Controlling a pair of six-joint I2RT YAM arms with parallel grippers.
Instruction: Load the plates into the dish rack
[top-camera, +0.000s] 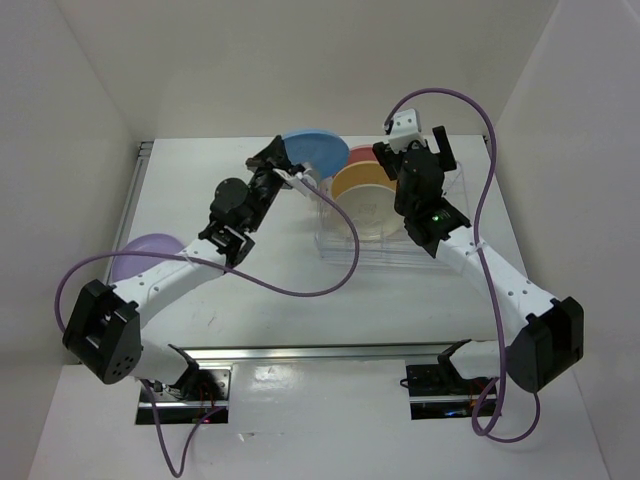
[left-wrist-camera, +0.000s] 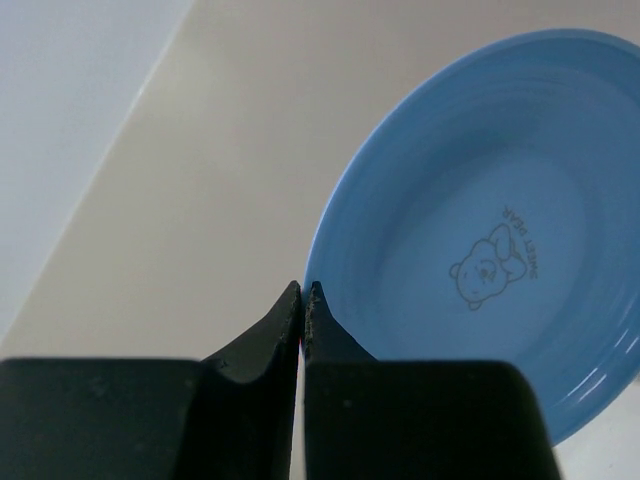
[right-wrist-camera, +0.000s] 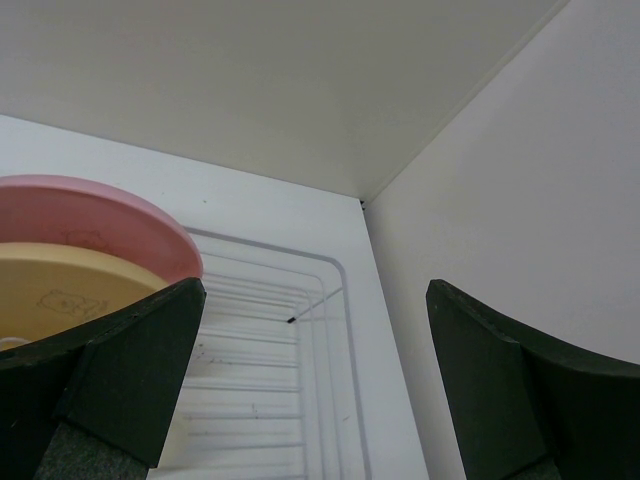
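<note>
Left tool (left-wrist-camera: 304, 292) is closed to a sliver, its tips at the rim of the blue plate (left-wrist-camera: 480, 260). That rim is pinched. The blue plate is held tilted above the far left corner of the dish rack (top-camera: 350, 252). Right tool (right-wrist-camera: 315, 298) stands wide with nothing between its fingers, poised over the rack. Pink plate (top-camera: 362, 154), orange-yellow plate (top-camera: 358, 181) and cream plate (top-camera: 374, 212) stand in the rack. Lavender plate (top-camera: 150, 252) lies on the bench (top-camera: 280, 320), left side, partly under the left arm.
</note>
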